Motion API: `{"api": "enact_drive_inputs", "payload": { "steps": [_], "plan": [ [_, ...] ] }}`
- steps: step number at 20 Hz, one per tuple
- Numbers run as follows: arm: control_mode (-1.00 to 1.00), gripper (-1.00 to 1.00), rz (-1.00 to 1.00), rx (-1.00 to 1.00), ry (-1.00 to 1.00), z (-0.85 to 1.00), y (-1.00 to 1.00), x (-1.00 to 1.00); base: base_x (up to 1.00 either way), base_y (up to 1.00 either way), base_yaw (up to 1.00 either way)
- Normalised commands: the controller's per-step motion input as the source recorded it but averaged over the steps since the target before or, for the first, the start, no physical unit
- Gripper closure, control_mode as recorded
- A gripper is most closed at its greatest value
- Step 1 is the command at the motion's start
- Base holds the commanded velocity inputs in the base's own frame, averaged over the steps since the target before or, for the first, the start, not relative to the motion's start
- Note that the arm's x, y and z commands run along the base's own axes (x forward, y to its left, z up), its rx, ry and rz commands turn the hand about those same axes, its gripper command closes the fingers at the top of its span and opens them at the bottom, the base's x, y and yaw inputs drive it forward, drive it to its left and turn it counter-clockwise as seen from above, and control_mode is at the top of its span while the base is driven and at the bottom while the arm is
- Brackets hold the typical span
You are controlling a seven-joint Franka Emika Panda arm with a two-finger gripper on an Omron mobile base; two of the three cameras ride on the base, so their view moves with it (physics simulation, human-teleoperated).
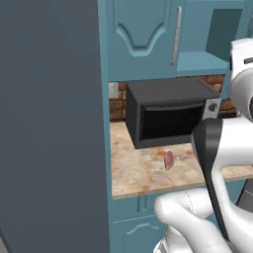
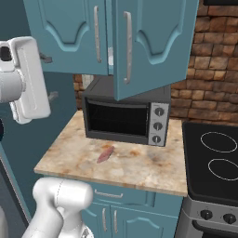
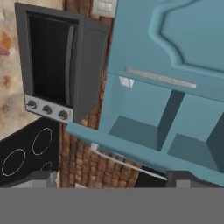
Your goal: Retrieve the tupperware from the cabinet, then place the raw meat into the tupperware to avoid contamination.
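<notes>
Your landmark: microwave (image 2: 124, 116). Raw meat (image 2: 105, 154) on tabletop (image 2: 139, 169) just before it, awaiting container. Cabinet (image 3: 175, 131) above it, door swung open for reach. Tupperware: maybe small white piece (image 3: 126, 82) inside. Tool jaws apart, empty.

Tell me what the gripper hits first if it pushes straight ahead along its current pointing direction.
Probably the open interior of the cabinet: the hand view looks into its bare compartments, so the back wall or the divider likely comes first. Depth is unclear.
</notes>
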Motion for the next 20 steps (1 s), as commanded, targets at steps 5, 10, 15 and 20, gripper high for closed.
{"api": "enact_drive_inputs", "payload": {
  "steps": [5, 10, 15, 20],
  "plan": [
    [-1.0, -1.0, -0.09, -0.03, -0.07, -0.12, -0.1, 0.22, 0.0, 0.0, 0.0],
    [-1.0, -1.0, -0.1, 0.0, -0.07, 0.0, -0.14, 0.17, 0.0, 0.0, 0.0],
    [-1.0, -1.0, -0.09, 0.0, -0.04, 0.0, -0.06, 0.21, 0.0, 0.0, 0.0],
    [-1.0, -1.0, -0.06, 0.0, -0.02, 0.0, -0.02, 0.29, 0.0, 0.0, 0.0]
  ]
}}
